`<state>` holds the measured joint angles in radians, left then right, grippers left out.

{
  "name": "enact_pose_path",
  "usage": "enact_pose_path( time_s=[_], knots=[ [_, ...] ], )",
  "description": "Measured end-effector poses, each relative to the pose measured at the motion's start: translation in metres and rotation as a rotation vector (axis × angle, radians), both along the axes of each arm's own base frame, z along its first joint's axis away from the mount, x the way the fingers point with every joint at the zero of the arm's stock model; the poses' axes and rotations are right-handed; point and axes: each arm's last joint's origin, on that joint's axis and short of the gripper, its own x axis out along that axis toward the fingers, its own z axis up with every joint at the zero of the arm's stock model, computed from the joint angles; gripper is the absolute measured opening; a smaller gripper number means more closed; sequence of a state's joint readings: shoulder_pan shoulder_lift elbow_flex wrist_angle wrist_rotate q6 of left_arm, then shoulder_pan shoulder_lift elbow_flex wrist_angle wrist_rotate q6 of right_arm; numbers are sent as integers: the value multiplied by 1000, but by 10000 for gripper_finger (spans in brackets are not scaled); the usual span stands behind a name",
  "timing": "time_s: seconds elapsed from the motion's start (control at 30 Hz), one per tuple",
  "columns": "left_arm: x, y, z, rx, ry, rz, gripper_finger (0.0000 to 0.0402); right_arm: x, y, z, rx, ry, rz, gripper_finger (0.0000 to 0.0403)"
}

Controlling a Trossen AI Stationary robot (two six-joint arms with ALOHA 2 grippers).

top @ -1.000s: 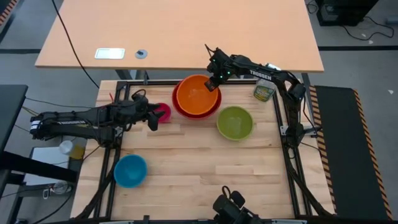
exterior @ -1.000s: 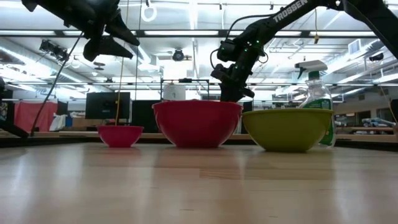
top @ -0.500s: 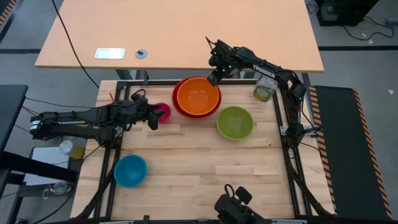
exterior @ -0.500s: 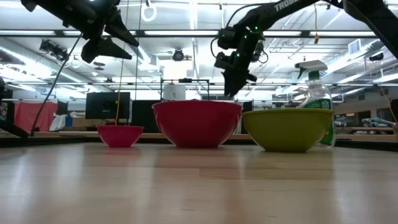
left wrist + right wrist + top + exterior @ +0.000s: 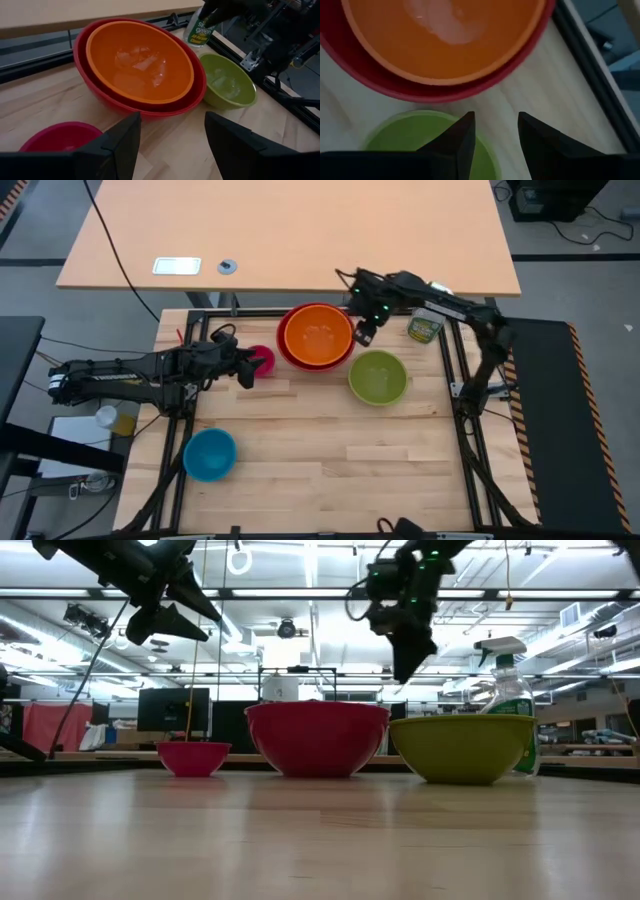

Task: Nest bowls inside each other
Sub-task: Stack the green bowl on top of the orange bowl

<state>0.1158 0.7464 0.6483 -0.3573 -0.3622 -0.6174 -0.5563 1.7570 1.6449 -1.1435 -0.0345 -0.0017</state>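
Observation:
The orange bowl (image 5: pixel 318 333) sits nested inside the red bowl (image 5: pixel 288 352) at the table's far middle. To their right, nearer me, the lime green bowl (image 5: pixel 378 377) rests on its base. The small pink bowl (image 5: pixel 264 358) stands left of the red one, and the blue bowl (image 5: pixel 210 454) near the front left. My right gripper (image 5: pixel 364 336) hangs open in the air between the red bowl's right rim and the green bowl (image 5: pixel 420 140), holding nothing. My left gripper (image 5: pixel 246 370) hovers open above the pink bowl (image 5: pixel 55 137).
A clear spray bottle (image 5: pixel 425 326) with a green label stands at the far right corner, just beyond the green bowl (image 5: pixel 462 745). A black frame rail (image 5: pixel 462 370) borders the table's right side. Bare wood (image 5: pixel 330 450) lies across the near half.
My right gripper has lifted away from the far right rim of the orange bowl and swung toward the table's right and near side, ending high above the gap between the red and green bowls. The orange bowl stays seated in the red one.

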Motion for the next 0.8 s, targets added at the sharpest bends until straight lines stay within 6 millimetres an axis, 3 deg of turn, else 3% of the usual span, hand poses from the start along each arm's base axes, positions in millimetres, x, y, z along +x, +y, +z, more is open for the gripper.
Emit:
enact_pose_path(
  time_s=[0.33,0.6,0.8],
  knots=[
    [0,0,0,41,22,-22,224,-47,15,-68,114,70,-26,184],
    [0,0,0,45,24,-25,224,-57,20,-108,75,139,-45,237],
    [0,0,0,44,24,-25,224,-60,26,-125,88,150,-40,208]
  ],
)
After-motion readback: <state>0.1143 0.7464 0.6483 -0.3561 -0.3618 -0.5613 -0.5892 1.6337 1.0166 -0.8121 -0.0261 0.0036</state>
